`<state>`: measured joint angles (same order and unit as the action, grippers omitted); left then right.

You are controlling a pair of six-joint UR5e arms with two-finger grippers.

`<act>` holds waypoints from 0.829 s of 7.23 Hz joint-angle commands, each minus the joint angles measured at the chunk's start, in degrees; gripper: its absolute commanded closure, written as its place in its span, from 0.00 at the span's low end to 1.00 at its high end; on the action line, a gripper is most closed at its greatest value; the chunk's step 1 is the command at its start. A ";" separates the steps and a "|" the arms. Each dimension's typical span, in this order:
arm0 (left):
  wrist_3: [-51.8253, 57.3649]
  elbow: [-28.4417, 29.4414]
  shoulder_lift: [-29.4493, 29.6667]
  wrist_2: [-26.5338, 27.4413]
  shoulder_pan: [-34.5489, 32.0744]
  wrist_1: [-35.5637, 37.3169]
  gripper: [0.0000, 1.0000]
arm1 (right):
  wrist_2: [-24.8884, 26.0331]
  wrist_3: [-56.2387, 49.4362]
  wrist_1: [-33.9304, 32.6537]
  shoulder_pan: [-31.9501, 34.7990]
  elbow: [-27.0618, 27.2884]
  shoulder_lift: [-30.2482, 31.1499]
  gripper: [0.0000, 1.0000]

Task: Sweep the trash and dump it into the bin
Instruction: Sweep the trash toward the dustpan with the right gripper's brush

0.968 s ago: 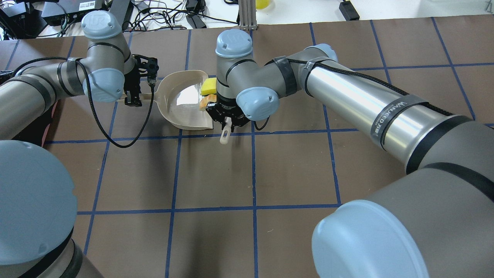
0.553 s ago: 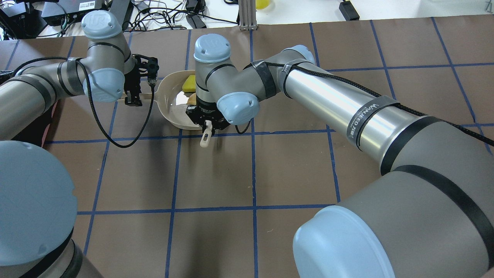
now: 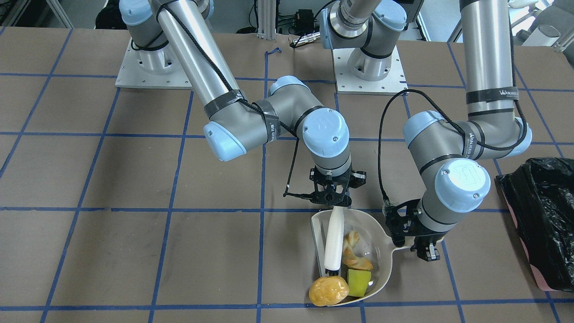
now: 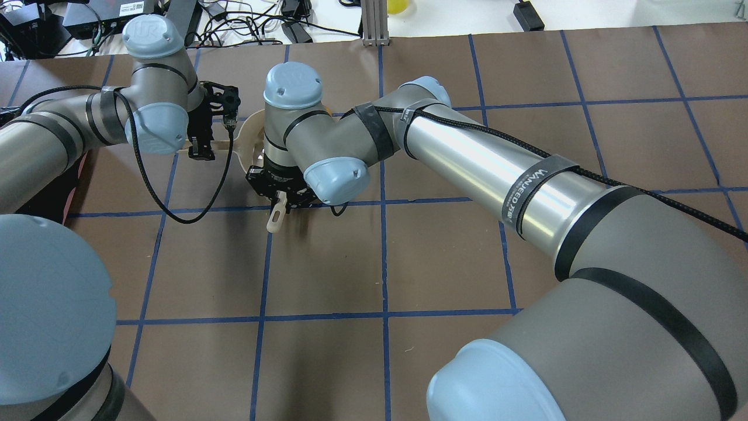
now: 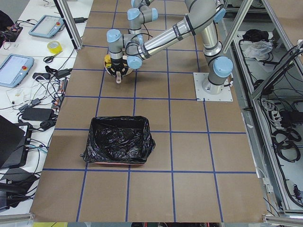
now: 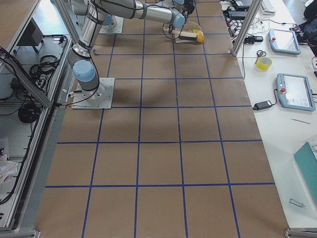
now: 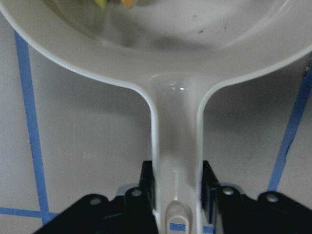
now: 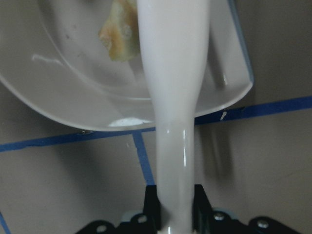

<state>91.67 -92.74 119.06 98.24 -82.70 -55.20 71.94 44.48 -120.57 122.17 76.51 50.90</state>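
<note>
Our left gripper pinches the beige plastic dustpan by its handle, pan beyond the fingers. The right gripper pinches a white plastic brush — we see it reaching into the pan.

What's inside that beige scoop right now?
In the scoop: a croissant-like crescent, a yellow wedge and the white brush; a golden lump sits at its lip. The floor under them is hidden.
</note>
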 commanded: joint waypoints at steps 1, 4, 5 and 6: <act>0.00 -0.07 -0.06 -0.07 0.00 0.00 0.95 | -1.19 3.05 -1.25 1.93 -0.75 0.33 1.00; 0.00 -0.07 -0.23 -0.25 0.00 0.00 0.95 | 3.71 2.28 1.47 0.71 -0.66 2.27 1.00; 0.00 -0.07 -0.24 -0.25 0.00 0.00 0.95 | 5.38 2.28 2.00 0.10 -0.66 2.36 1.00; 0.00 -0.07 -0.24 -0.33 0.00 0.00 0.95 | 7.75 2.28 4.53 -0.43 -0.66 3.58 1.00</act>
<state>91.67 -92.81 118.85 97.99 -82.71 -55.19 77.02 46.82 -118.35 122.42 75.84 53.43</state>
